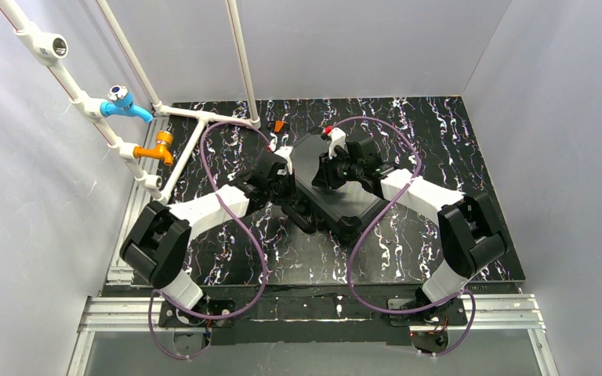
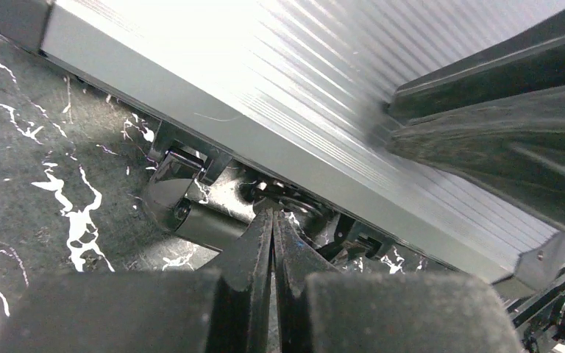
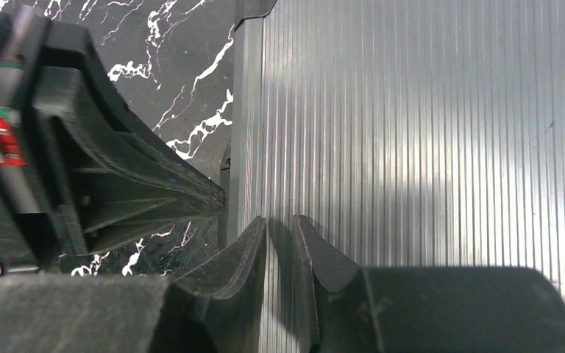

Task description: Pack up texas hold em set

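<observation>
Closest to the left wrist camera, the left gripper [image 2: 273,213] has its two fingers pressed together with no gap, and I see nothing between them. Their tips are at the black carrying handle on the side of the case [image 2: 265,73], just above the marbled table [image 2: 37,191].

From the right wrist camera, the right gripper [image 3: 279,224] has its fingers almost closed, with only a thin gap and nothing in it. The tips rest on the ribbed lid of the case, near its edge. One dark finger of the left gripper reaches to the same edge from the side.

From the top camera, the case lies closed in the middle of the table, turned diagonally, between both arms. No chip stacks show outside it. A small orange piece [image 1: 280,125] lies near the far edge, apart from the case.
</observation>
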You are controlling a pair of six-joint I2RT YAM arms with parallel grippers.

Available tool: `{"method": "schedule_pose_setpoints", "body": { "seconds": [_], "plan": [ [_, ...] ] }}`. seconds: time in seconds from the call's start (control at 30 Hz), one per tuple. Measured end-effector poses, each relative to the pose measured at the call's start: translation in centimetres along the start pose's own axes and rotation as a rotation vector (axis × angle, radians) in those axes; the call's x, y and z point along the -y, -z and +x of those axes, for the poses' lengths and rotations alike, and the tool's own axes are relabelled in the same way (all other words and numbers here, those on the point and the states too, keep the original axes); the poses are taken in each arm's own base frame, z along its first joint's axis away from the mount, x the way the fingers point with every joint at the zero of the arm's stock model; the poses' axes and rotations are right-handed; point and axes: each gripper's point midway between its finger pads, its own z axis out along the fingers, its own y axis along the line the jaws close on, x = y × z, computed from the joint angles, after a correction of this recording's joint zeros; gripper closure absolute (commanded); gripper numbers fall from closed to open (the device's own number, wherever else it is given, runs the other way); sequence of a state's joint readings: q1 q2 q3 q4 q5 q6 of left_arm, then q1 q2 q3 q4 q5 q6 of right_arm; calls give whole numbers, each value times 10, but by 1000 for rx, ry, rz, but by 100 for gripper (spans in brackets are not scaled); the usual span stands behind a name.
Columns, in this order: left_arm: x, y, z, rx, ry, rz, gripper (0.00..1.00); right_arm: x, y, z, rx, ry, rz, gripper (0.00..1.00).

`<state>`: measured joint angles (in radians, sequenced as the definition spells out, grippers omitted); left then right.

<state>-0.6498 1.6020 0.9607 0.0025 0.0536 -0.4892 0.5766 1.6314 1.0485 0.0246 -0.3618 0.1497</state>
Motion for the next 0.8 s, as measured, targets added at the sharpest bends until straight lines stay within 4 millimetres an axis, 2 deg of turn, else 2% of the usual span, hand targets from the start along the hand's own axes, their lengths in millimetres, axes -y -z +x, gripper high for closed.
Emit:
{"method": "schedule_pose_setpoints", "body": {
  "seconds": [0.3, 0.53, 0.67, 0.8],
  "plan": [
    [10, 34, -21, 80, -18, 23, 100, -5, 5, 2, -56, -16, 17, 72],
    [8, 69, -31, 153, -48, 15, 100, -8, 13, 7, -130, -43, 47, 70],
    [8, 88, -37, 204, -65, 22, 94, -14, 18, 12, -175, -51, 50, 60],
    [6, 107, -34, 240, -84, 27, 84, -19, 22, 13, -204, -57, 57, 49]
  ]
}}
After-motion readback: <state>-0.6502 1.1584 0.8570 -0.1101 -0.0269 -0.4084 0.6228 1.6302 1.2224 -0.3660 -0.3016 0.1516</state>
